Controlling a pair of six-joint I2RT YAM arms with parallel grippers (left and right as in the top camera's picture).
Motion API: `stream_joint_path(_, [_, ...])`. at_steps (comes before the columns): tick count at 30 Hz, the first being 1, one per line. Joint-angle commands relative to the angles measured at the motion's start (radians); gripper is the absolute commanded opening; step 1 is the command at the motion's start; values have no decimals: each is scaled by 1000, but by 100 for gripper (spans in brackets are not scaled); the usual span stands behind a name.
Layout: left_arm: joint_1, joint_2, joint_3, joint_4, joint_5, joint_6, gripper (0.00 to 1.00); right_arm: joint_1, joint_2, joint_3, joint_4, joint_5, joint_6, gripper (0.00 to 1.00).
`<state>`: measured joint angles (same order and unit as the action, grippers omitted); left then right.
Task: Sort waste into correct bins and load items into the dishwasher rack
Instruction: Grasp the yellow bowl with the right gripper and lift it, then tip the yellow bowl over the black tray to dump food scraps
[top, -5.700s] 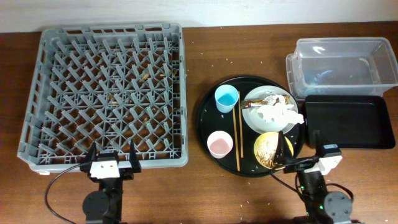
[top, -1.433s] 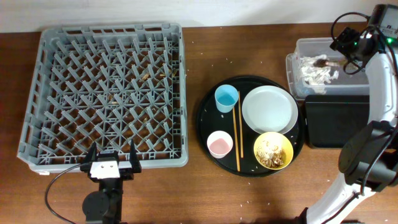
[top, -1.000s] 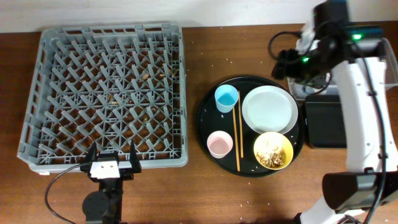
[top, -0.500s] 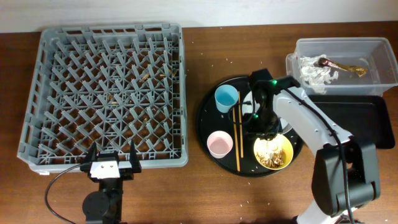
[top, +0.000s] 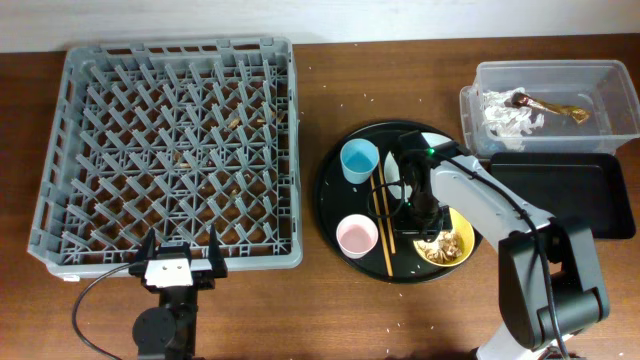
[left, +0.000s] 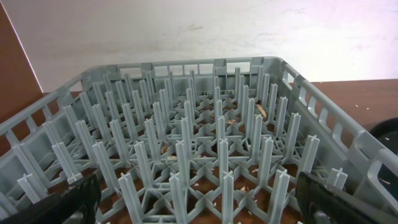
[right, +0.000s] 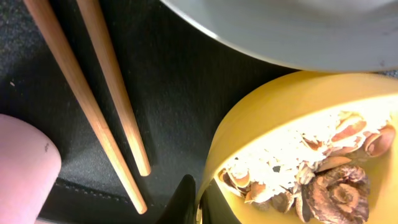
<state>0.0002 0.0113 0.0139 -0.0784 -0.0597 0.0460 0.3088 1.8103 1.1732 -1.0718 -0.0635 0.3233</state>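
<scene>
A robotics lab set up as a mock dish-clearing station. A dark wooden bench (top: 310, 100) stands against a bare white wall (left: 249, 31). Two robot arms are mounted at its near edge, the left arm (top: 170, 325) trailing a loose black cable (top: 90, 290). A grey commercial dishwasher rack (top: 170, 150), a clear plastic tub (top: 610, 75) and a shallow black tray (top: 560, 195) lie in an orderly layout.

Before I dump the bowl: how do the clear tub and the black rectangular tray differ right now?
The clear tub is see-through with tall walls; the black tray is opaque and shallow. The tub holds crumpled napkins and a brown-and-gold wrapper; the tray shows nothing in it. The tub sits at the back, the tray in front of it. Both are rectangular and similar in footprint.
</scene>
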Motion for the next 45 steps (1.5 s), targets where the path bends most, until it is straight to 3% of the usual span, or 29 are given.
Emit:
stream_joint_path(1, [-6, -4, -5, 0, 3, 16, 99, 3, -22, 65, -51, -41, -31, 4])
stream_joint_path(7, [-6, -4, -5, 0, 3, 16, 99, -85, -103, 536, -344, -87, -179, 4])
stream_joint_path(11, [-6, -4, -5, 0, 3, 16, 99, -296, -109, 613, -360, -87, -243, 4])
stream_joint_path(13, [-6, -4, -5, 0, 3, 16, 99, -457, -108, 597, -319, -206, -334, 4])
stream_joint_path(16, [-6, -4, -5, -1, 3, 16, 99, -656, -104, 534, -221, -349, -353, 4])
stream_joint_path(20, [-6, -4, -5, 0, 3, 16, 99, -870, -103, 312, 81, -640, -354, 4])
stream_joint_path(24, [-6, -4, -5, -1, 3, 16, 99, -990, -103, 49, 433, -928, -346, 4])
stream_joint_path(29, [-6, -4, -5, 0, 3, 16, 99, -1065, -102, -81, 628, -1093, -300, 4])
stream_joint_path(38, [-6, -4, -5, 0, 3, 16, 99, -1177, -102, -89, 665, -1489, -300, 4])
stream_joint_path(45, [-6, -4, -5, -1, 3, 16, 99, -1220, -102, -90, 641, -1489, -296, 4])
